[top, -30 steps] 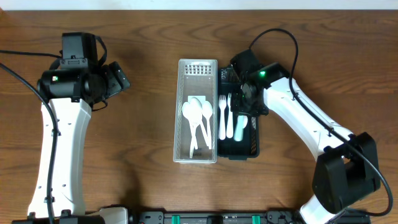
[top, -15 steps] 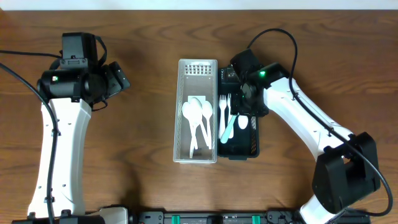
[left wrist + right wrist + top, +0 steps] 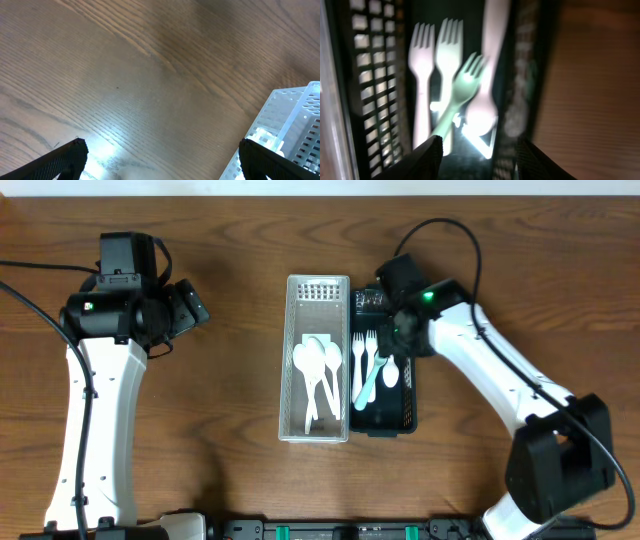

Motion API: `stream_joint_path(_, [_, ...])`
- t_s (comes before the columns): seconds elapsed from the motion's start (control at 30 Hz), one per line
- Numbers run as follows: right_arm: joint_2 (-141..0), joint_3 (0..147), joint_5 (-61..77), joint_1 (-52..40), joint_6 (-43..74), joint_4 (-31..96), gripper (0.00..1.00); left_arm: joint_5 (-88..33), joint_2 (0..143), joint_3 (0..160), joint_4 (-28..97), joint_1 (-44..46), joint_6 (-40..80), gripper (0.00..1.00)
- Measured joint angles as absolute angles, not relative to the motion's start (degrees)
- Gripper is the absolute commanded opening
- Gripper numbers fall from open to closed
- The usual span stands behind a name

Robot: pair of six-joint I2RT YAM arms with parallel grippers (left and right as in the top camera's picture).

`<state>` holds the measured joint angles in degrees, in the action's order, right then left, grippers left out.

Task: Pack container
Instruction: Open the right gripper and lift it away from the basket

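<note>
A white slotted basket (image 3: 318, 288) in the middle of the table holds white spoons (image 3: 318, 365). Next to it on the right, a black slotted basket (image 3: 403, 418) holds two white forks (image 3: 358, 365), a light green fork (image 3: 370, 383) lying slanted, and a white spoon (image 3: 391, 372). The right wrist view shows the white forks (image 3: 422, 75), the green fork (image 3: 462, 85) and the spoon (image 3: 482, 107) from close up. My right gripper (image 3: 398, 340) (image 3: 480, 142) is open and empty over the black basket's far end. My left gripper (image 3: 195, 308) (image 3: 162, 145) is open and empty over bare table at the far left.
The wooden table (image 3: 220, 430) surrounds both baskets. A corner of the white basket (image 3: 295, 125) shows in the left wrist view. A black cable (image 3: 450, 235) loops over the right arm.
The green fork has gone from straight to slanted, and a white spoon now lies beside it. My right gripper has drawn back toward the black basket's far end. The left arm has not moved.
</note>
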<state>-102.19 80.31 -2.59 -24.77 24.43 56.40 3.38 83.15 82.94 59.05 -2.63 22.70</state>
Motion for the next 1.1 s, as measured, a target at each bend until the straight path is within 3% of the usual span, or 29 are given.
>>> stream_joint_path(0.37, [-89.19, 80.95, -6.07, -15.18, 16.8, 58.3, 0.55, 3.38, 83.15, 82.94, 59.09, -2.63, 22.68, 0.98])
stream_joint_path(0.63, [-88.01, 80.97, -6.55, -10.07, 14.0, 60.23, 0.57, 3.38, 83.15, 82.94, 59.09, -2.63, 22.68, 0.98])
stream_joint_path(0.73, [-88.01, 80.97, -6.68, -9.58, 12.47, 60.12, 0.66, 3.38, 83.15, 82.94, 58.67, -2.63, 21.76, 0.98])
stream_joint_path(0.83, [-88.01, 80.97, -6.61, -9.58, 10.83, 59.29, 0.89, 3.4, 83.15, 82.94, 57.95, -2.63, 20.01, 0.98])
stream_joint_path(0.9, [-87.99, 80.97, -6.61, -9.58, 9.78, 58.81, 0.99, 3.38, 83.15, 82.94, 57.47, -2.63, 18.83, 0.98])
stream_joint_path(1.1, [-85.6, 80.97, -6.42, -9.58, 7.27, 59.07, 0.99, 1.58, 83.13, 82.94, 57.45, -2.59, 14.66, 0.98])
